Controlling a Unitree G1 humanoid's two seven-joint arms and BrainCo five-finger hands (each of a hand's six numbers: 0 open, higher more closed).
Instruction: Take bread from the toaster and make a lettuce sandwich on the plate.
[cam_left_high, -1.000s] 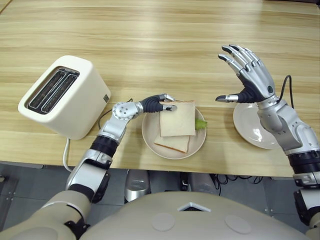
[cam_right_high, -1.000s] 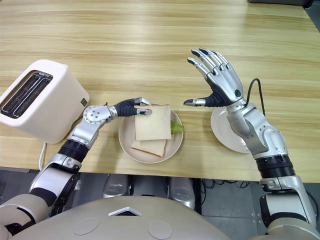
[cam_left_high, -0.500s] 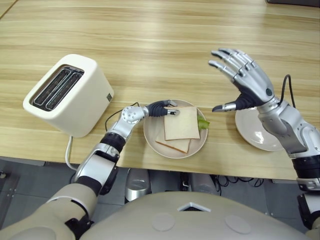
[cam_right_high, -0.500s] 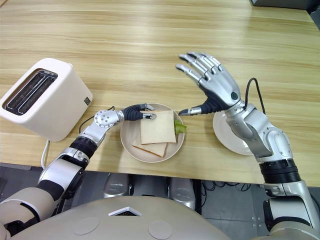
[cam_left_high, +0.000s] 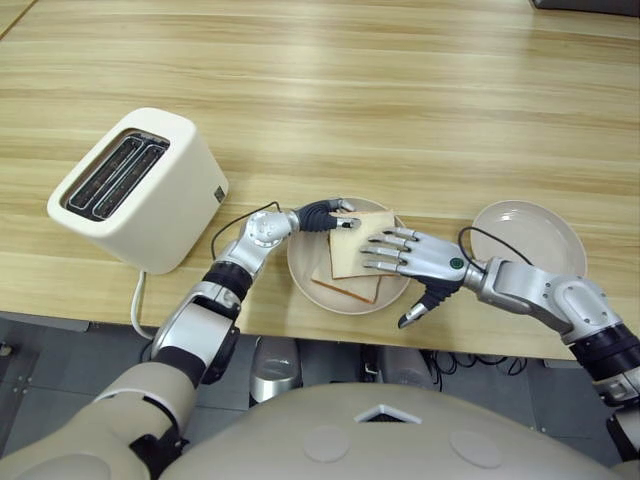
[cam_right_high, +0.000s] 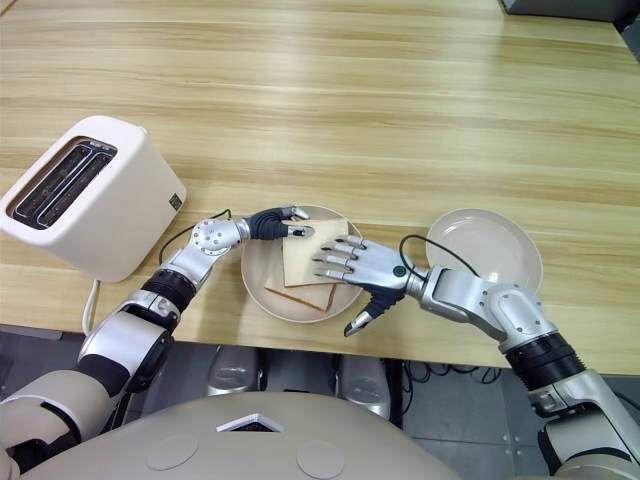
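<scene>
l hand (cam_left_high: 325, 213) pinch-grip on top bread slice (cam_left_high: 351, 252); r hand (cam_left_high: 425, 262) open flat atop

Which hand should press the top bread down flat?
Probably the right. The right hand is spread flat, palm down, over the top slice, its fingers covering the right part of it. The left hand only pinches that slice's corner near the plate rim.
</scene>
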